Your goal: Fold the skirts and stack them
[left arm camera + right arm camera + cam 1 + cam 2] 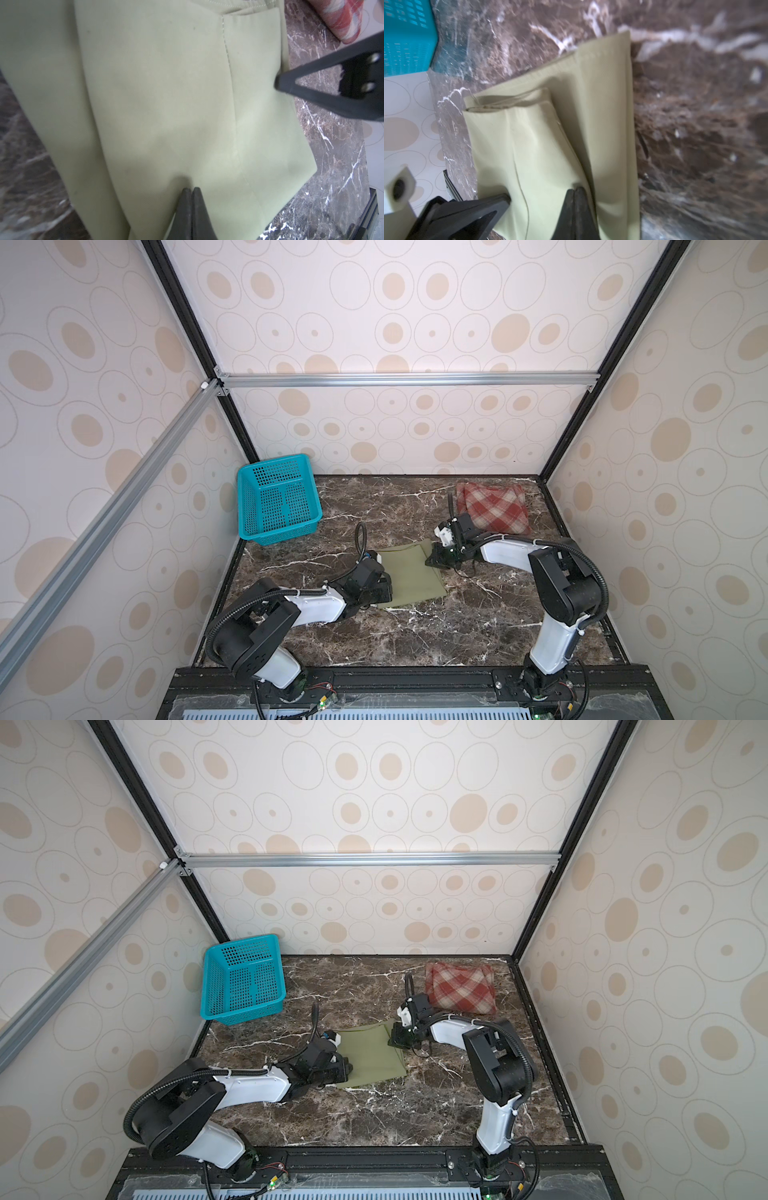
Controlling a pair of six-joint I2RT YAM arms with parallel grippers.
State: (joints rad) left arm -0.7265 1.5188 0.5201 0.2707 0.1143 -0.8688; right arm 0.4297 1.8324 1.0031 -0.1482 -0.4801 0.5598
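Observation:
The olive-green skirt [413, 576] [374, 1052] lies folded flat on the dark marble table, mid-table. My left gripper [387, 592] [191, 189] is shut, its tips together over the skirt's left near edge, with no cloth seen between them. My right gripper [430, 562] [576, 189] is also shut, tips together on the skirt's right far edge beside a raised crease. The red-and-cream plaid skirt [492, 506] [461, 988] sits folded at the back right, just behind the right wrist. It also shows in the left wrist view as the plaid skirt [345, 18].
A teal perforated basket [249, 506] [216, 986] leans tilted against the wall at the back left corner, with nothing in it. Patterned walls and black frame rails enclose the table [415, 639] on three sides.

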